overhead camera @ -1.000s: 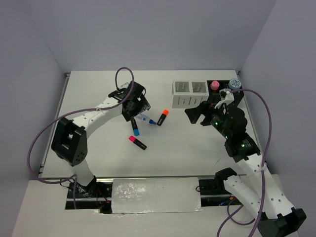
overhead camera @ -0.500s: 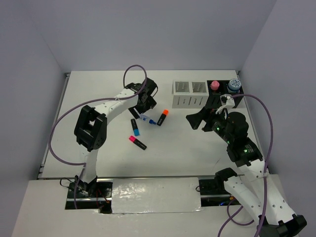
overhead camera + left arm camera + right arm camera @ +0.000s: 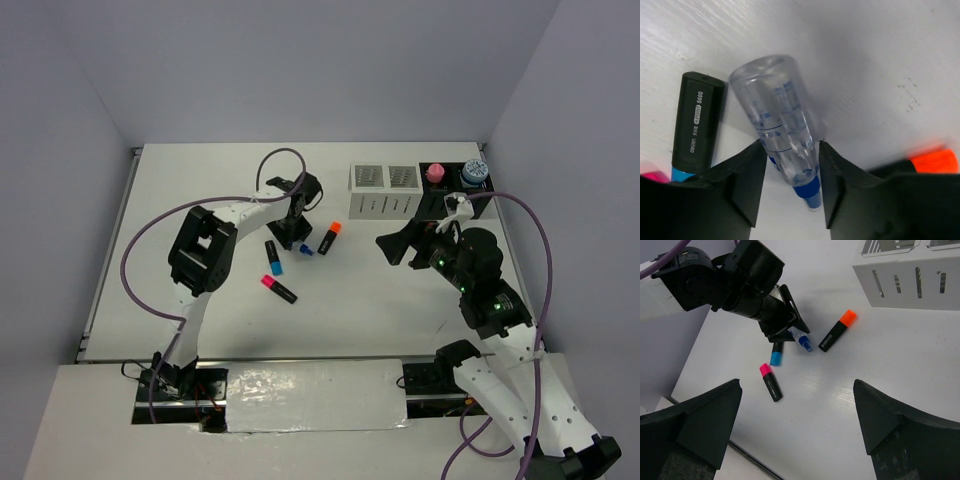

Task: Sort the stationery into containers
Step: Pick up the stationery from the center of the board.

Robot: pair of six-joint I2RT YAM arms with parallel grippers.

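My left gripper (image 3: 791,150) is down on the table, closing on the clear white-blue pen (image 3: 782,145), one finger on each side of its barrel. In the top view that gripper (image 3: 298,240) covers most of the pen (image 3: 306,250). Three black highlighters lie around it: orange-capped (image 3: 331,236), blue-capped (image 3: 273,257) and pink-capped (image 3: 278,288). The containers stand in a row at the back right, two white (image 3: 367,205) and two black (image 3: 428,200). My right gripper (image 3: 797,390) hovers open and empty in front of them.
A pink-capped bottle (image 3: 435,172) and a blue roll (image 3: 474,171) stick up out of the black containers. The right arm partly hides the black containers. In the right wrist view the white container (image 3: 910,280) is at the top right.
The left arm has swung right and come down over the pen, and its jaws have half closed from wide open around the barrel. The right arm has hardly moved.
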